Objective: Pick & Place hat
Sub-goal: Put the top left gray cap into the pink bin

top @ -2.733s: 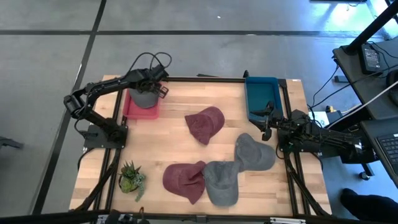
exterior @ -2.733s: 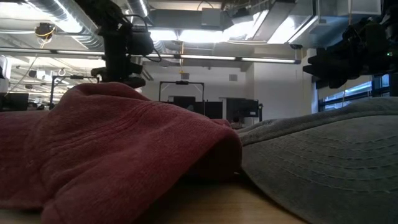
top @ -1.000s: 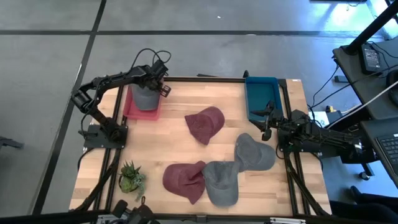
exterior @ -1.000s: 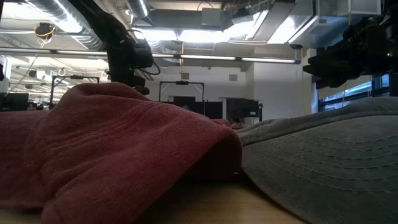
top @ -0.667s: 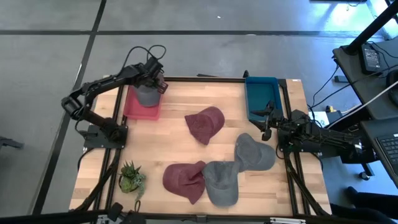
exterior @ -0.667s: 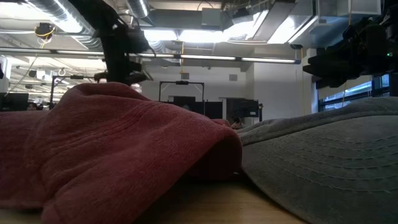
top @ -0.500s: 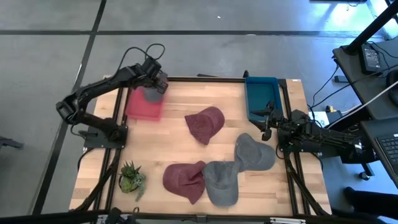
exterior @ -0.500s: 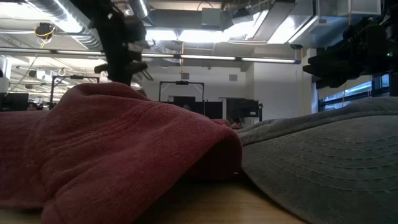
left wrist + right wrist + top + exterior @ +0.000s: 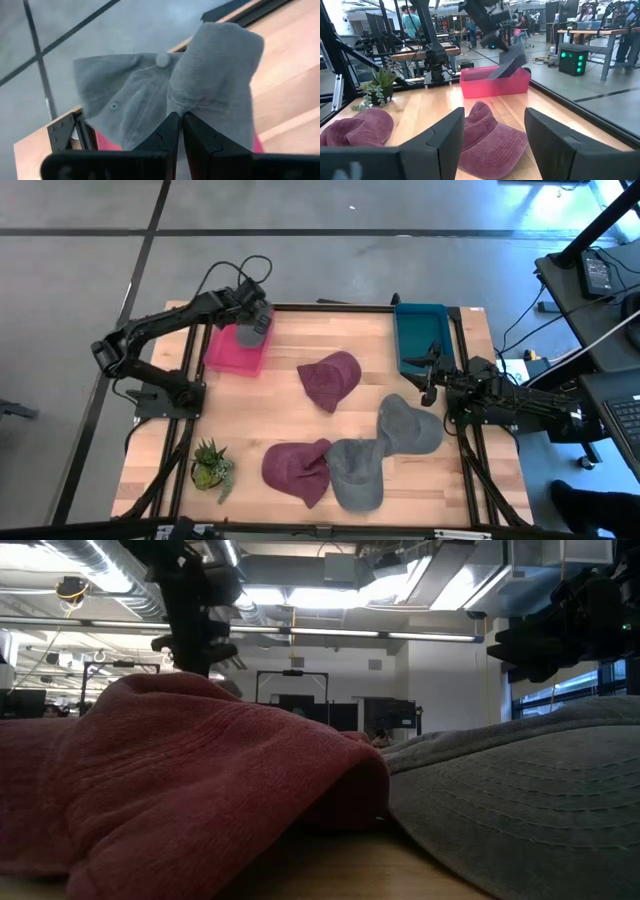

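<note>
My left gripper [image 9: 252, 318] is shut on a grey hat [image 9: 250, 332] above the pink bin [image 9: 225, 352] at the table's far left. In the right wrist view the grey hat [image 9: 509, 64] hangs tilted, its lower end inside the pink bin [image 9: 492, 86]. My right gripper [image 9: 430, 377] is open and waits near the right edge, beside the blue bin [image 9: 420, 335]. On the table lie two maroon hats [image 9: 330, 380] [image 9: 297, 470] and two more grey hats [image 9: 407, 423] [image 9: 356, 472]. My left gripper pinches a bunched fold of the grey hat's crown [image 9: 176, 102] between its two fingers [image 9: 167, 130], close to the top button [image 9: 162, 60]. It comes from above, slanting down. The hat hangs below it, tilted, with its lower end [image 9: 495, 75] down inside the pink bin.
A small potted plant [image 9: 210, 465] stands at the near left corner. The low view is filled by a maroon hat [image 9: 170, 780] and a grey hat [image 9: 520, 800] close in front. Bare wood lies between the pink bin and the middle maroon hat.
My left gripper has closed on the grey hat and has risen a little. The hat has been drawn up a little, its lower end still in the bin, into a narrow hanging shape. The pink bin has shifted a little to the right.
</note>
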Robot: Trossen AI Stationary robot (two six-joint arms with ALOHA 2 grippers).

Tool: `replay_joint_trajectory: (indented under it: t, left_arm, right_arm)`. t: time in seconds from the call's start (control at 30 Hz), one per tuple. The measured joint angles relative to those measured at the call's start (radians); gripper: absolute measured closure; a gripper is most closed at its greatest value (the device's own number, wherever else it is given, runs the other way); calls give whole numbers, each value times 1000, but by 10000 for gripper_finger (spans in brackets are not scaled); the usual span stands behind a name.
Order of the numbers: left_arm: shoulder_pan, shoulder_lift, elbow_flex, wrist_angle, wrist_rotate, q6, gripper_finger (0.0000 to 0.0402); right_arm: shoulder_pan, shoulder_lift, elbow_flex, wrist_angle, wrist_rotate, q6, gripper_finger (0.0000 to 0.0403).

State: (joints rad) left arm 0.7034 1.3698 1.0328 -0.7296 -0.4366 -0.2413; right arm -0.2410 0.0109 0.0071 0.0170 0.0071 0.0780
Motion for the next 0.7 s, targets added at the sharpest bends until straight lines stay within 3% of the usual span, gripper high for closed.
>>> replay_joint_trajectory:
  t: [0.33, 0.7]
  left_arm:
    - [41, 170, -1, 9, -3, -35, 380]
    - [54, 184, -1, 23, -49, -83, 341]
  right_arm:
    - [0, 0, 0, 0, 0, -2, 196]
    - [0, 0, 0, 0, 0, -8, 196]
